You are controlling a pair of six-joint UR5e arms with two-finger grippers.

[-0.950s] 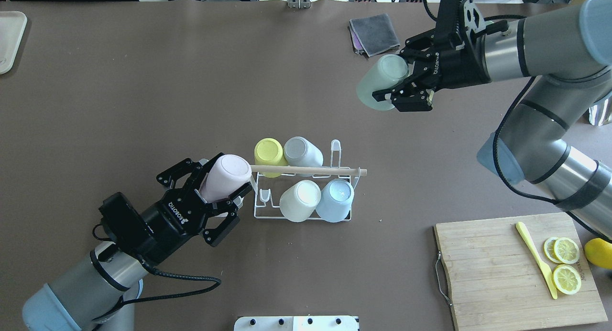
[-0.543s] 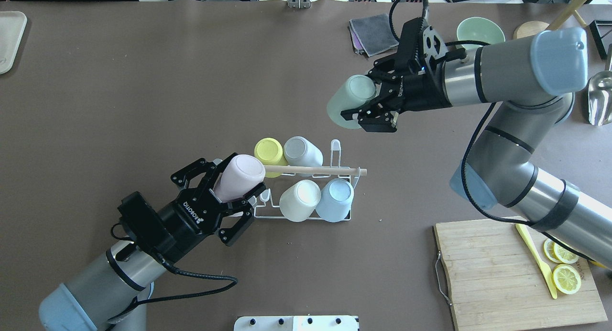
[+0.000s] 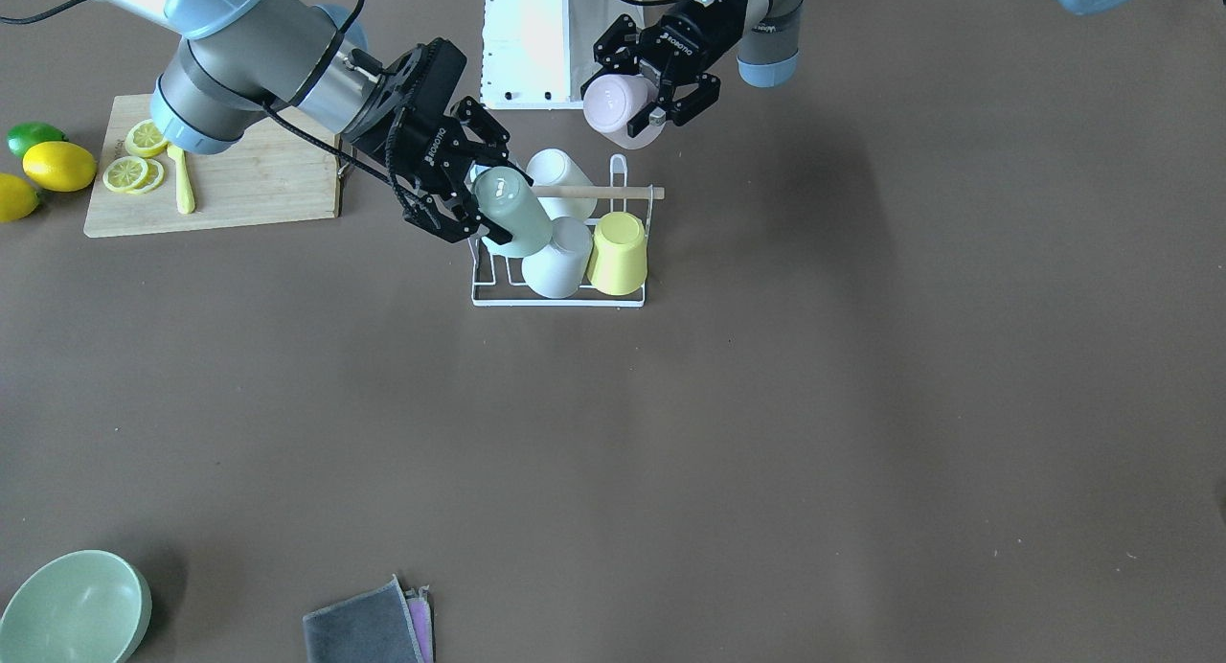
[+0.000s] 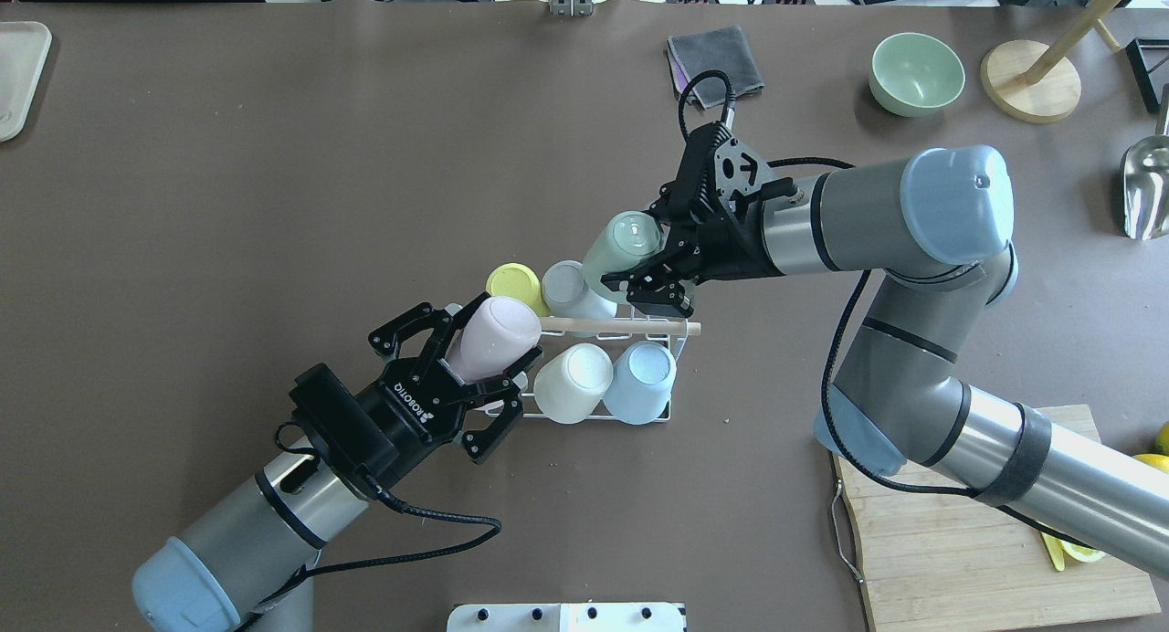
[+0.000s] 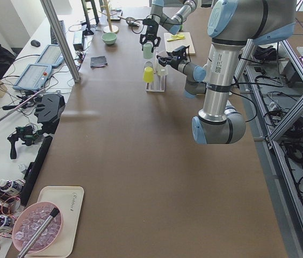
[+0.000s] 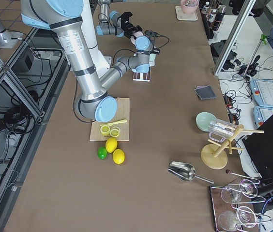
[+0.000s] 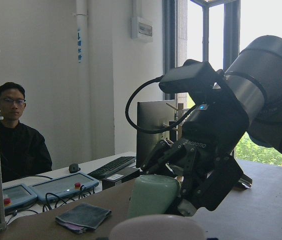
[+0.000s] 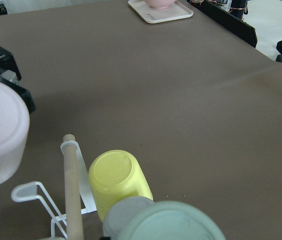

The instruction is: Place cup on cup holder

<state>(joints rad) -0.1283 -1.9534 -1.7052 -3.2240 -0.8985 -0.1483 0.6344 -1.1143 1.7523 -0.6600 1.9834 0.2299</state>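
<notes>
My left jaws are clamped on the pink cup (image 4: 489,340). It is bottom up and tilted, held above the robot-side left end of the cup holder (image 4: 680,327), just off the tip of its wooden rod. My right jaws are clamped on the pale green cup (image 4: 621,247), also inverted and leaning. It sits over the rack's far right corner, close beside the grey cup (image 4: 568,289).

Four cups sit mouth-down on prongs. The yellow cup (image 4: 514,283) and the grey one are in the far row. The cream cup (image 4: 573,383) and the light blue cup (image 4: 644,369) are in the robot-side row.

I judge the job roughly two-thirds done, with two corner prongs left and a cup held over each. Neither held cup looks seated, and the pink one seems the higher of the two. Whether the green cup's rim touches the wire I cannot tell. What remains is to lower each cup over its prong and let go.
</notes>
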